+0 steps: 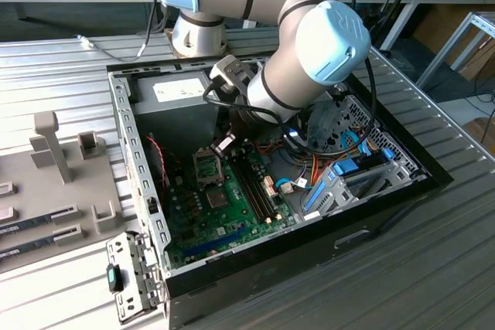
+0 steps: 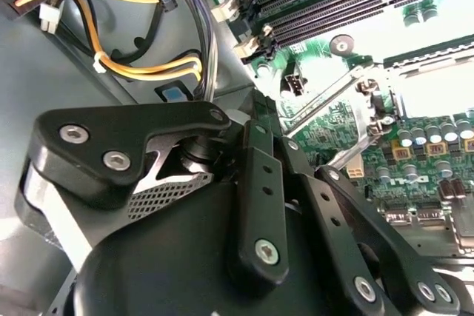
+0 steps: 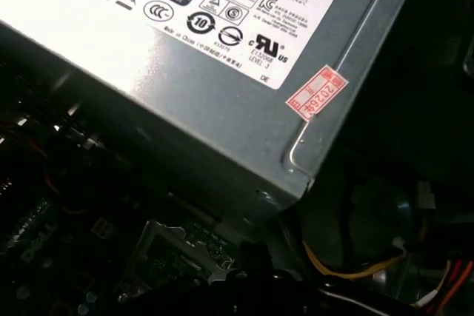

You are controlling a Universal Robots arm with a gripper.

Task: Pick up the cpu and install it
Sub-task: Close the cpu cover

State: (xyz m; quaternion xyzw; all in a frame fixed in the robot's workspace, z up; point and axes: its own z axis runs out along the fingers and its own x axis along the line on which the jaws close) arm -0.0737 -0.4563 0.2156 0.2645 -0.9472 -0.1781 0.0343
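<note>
Step in hand: installing the cpu, judged from the arm [image 1: 309, 44] reaching down into the open case [image 1: 139, 168] on the counter [image 1: 62, 59]. Tool [image 1: 226, 144]: inside the case, tip hanging just above the board [image 1: 224, 214], beside the slots [image 1: 259, 187] on the exterior view's left of them; closed. Cpu [image 1: 223, 142]: whether it is clamped in the tool is not clear, nor is where it lies. Socket [image 1: 207, 168]: just below the tip and toward the exterior view's left; in the second wrist view its metal plate [image 2: 355, 109] stands raised, so it looks ready to receive. Supply box [image 1: 174, 90]: at the far wall of the case, close before the first wrist view [image 3: 222, 109]. Requirement, as judged: chip level and square over the socket, lowered gently, clear of the raised plate. Progress: installation not done.
</note>
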